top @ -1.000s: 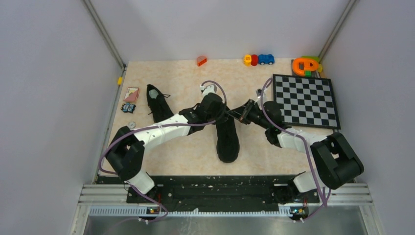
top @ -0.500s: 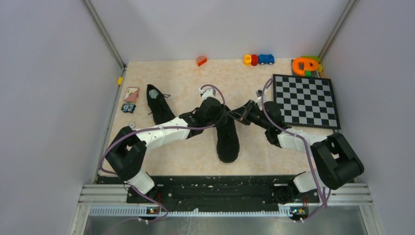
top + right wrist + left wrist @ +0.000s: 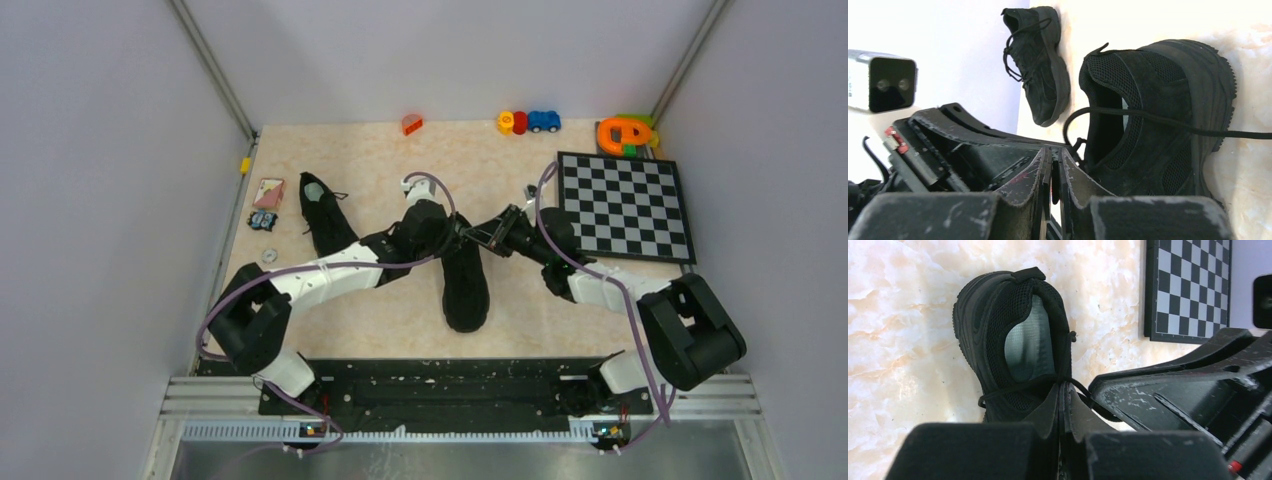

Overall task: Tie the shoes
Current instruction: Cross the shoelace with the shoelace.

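My left gripper (image 3: 1063, 388) is clamped on the shoe (image 3: 983, 325) lace (image 3: 1013, 388). My right gripper (image 3: 1051, 159) has just cracked open and I cannot tell its hold. Knot unfinished.

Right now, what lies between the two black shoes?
In the top view, the left arm reaches across the gap between the far-left shoe and the middle shoe.

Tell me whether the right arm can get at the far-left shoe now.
Probably not: the right gripper sits at the centre shoe, and the left arm lies across the way to the far-left shoe.
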### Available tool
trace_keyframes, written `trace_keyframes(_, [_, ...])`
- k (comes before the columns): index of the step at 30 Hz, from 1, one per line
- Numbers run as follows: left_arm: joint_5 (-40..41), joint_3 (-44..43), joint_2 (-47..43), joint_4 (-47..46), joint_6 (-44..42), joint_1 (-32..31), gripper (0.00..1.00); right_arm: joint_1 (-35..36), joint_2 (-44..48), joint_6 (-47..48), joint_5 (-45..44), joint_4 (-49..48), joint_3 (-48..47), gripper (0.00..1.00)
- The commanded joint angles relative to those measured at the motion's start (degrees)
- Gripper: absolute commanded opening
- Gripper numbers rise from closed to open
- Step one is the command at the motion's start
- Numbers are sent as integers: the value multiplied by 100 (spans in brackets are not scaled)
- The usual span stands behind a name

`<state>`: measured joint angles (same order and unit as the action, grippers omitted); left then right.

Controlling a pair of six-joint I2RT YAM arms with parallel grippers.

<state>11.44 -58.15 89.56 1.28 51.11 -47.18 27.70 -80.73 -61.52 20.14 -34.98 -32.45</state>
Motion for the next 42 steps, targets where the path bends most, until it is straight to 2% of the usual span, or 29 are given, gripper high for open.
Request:
trace_keyframes(1, [60, 32, -470, -23, 23, 24, 0, 88, 213, 155, -157, 103, -201, 11])
trace_keyframes(11, [-124, 23, -609, 250, 65, 24, 0, 86, 229, 264, -230, 261, -296, 25])
trace_keyframes(22, [-186, -27, -511, 300, 83, 24, 0, -43, 552, 525, -321, 692, -310, 33])
trace_keyframes(29, [-246, -47, -490, 335, 110, 33, 0, -108, 657, 799, -184, 923, -318, 41])
trace_keyframes(37, [-282, -54, -447, 364, 135, 32, 0, -361, 847, 1262, 100, 1027, -301, 55])
trace_keyframes(42, [-317, -99, -392, 377, 128, 41, 0, -388, 900, 1723, 348, 1371, -562, 56])
